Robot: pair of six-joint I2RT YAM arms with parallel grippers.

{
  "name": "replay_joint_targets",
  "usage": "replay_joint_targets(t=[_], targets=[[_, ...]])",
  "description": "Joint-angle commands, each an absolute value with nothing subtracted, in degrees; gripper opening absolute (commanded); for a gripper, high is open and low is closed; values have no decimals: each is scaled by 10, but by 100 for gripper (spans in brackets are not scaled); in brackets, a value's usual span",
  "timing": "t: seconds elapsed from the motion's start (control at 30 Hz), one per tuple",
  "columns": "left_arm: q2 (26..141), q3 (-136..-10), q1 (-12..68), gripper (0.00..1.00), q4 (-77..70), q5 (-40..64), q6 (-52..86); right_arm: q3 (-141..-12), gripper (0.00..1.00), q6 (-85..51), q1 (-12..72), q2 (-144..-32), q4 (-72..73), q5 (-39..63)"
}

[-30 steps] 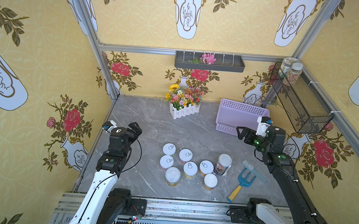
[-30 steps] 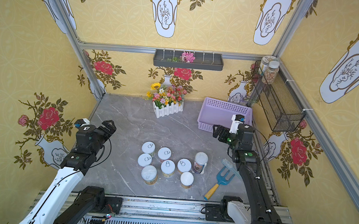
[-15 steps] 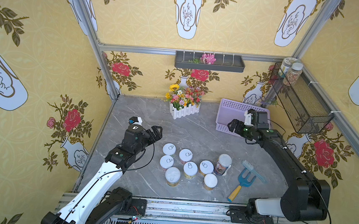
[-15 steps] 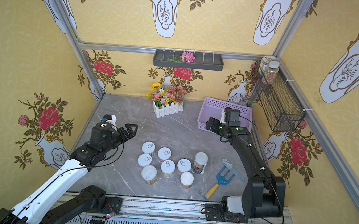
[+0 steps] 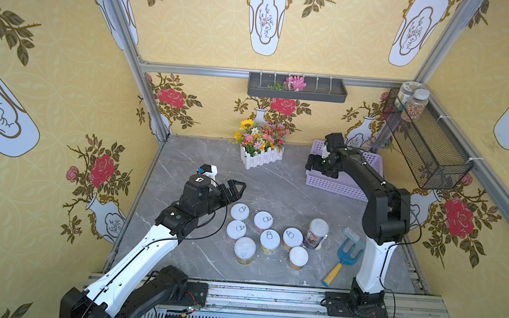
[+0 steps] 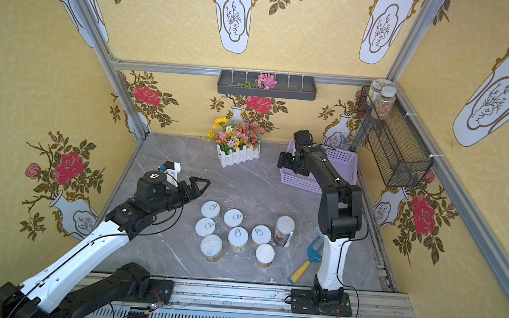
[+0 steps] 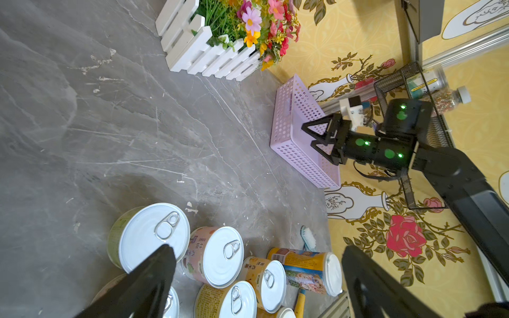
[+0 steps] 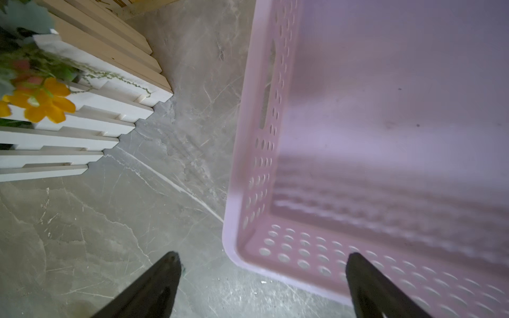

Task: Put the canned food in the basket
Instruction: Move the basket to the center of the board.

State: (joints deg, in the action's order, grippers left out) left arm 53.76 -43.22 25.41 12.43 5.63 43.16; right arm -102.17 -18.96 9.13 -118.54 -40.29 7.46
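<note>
Several cans of canned food point(image 5: 263, 221) point(image 6: 233, 217) stand clustered on the grey marble table, most with silver pull-tab tops; a taller white-lidded can point(image 5: 317, 233) stands at the cluster's right. The lavender perforated basket point(image 5: 335, 186) point(image 6: 301, 182) sits at the back right with nothing in it. My left gripper point(image 5: 233, 189) point(image 6: 200, 185) hovers open just behind and left of the cans; in the left wrist view the left gripper point(image 7: 259, 249) frames the cans point(image 7: 220, 256). Over the basket's point(image 8: 234, 192) front-left corner my right gripper point(image 5: 311, 164) point(image 8: 264, 256) hangs open, holding nothing.
A white picket planter of flowers point(image 5: 261, 154) stands at the back centre. A blue hand rake point(image 5: 343, 260) and a brush point(image 5: 354, 236) lie right of the cans. On the right wall a black wire basket point(image 5: 425, 145) holds jars point(image 5: 413, 104). A dark grey tray point(image 5: 297, 88) hangs on the back wall.
My left arm has swung from the table's left edge in toward the cans. My right arm has reached back and left over the basket's corner. Both grippers stayed open.
</note>
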Motion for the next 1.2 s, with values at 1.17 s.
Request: replay_joint_targets(t=[1.17], targets=[[535, -447, 152, 100, 208, 102, 406, -1047, 97, -180, 305, -1212, -472, 86]])
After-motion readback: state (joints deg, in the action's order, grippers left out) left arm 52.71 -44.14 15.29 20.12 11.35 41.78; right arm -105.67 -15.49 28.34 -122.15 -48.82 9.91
